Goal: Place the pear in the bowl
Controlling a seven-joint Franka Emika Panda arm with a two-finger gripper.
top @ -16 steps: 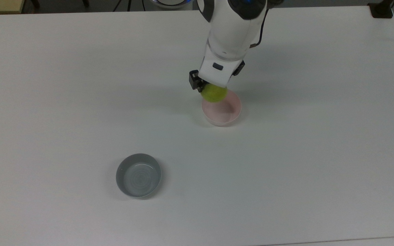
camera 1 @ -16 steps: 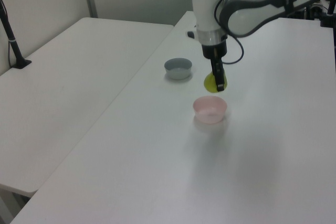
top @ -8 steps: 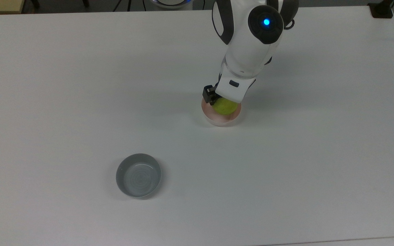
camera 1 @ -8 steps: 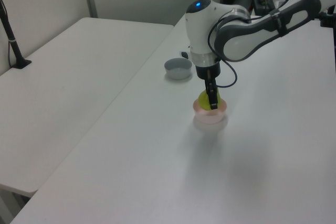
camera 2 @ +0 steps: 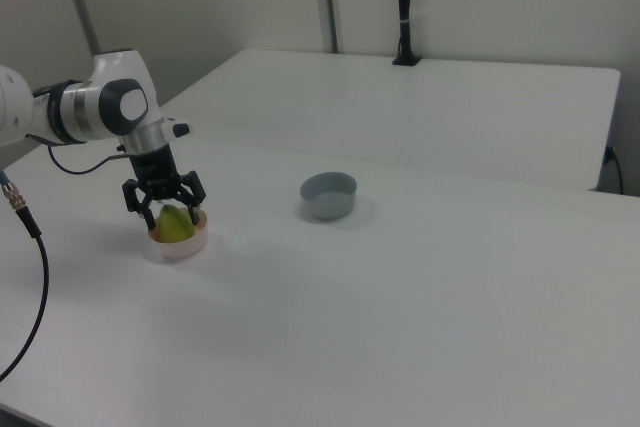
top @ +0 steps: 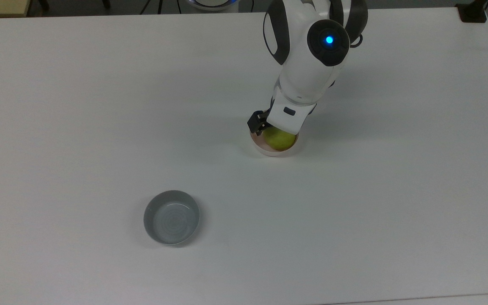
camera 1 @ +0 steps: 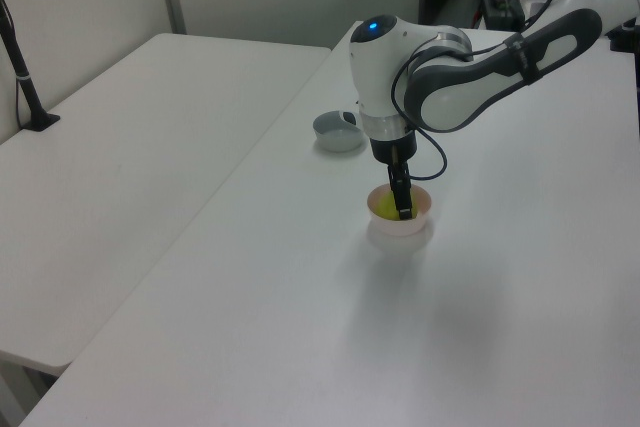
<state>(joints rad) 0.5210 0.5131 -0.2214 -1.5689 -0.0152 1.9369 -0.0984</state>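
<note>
White table (top: 100,106) fills top view; second white table (camera 2: 480,97) behind in right view, pale partition walls beyond. Pear (top: 278,139) sits inside pink bowl (top: 269,151). Gripper (camera 2: 165,205) over bowl, fingers spread wide either side of pear, released. Grey bowl (top: 171,217) well apart.
</note>
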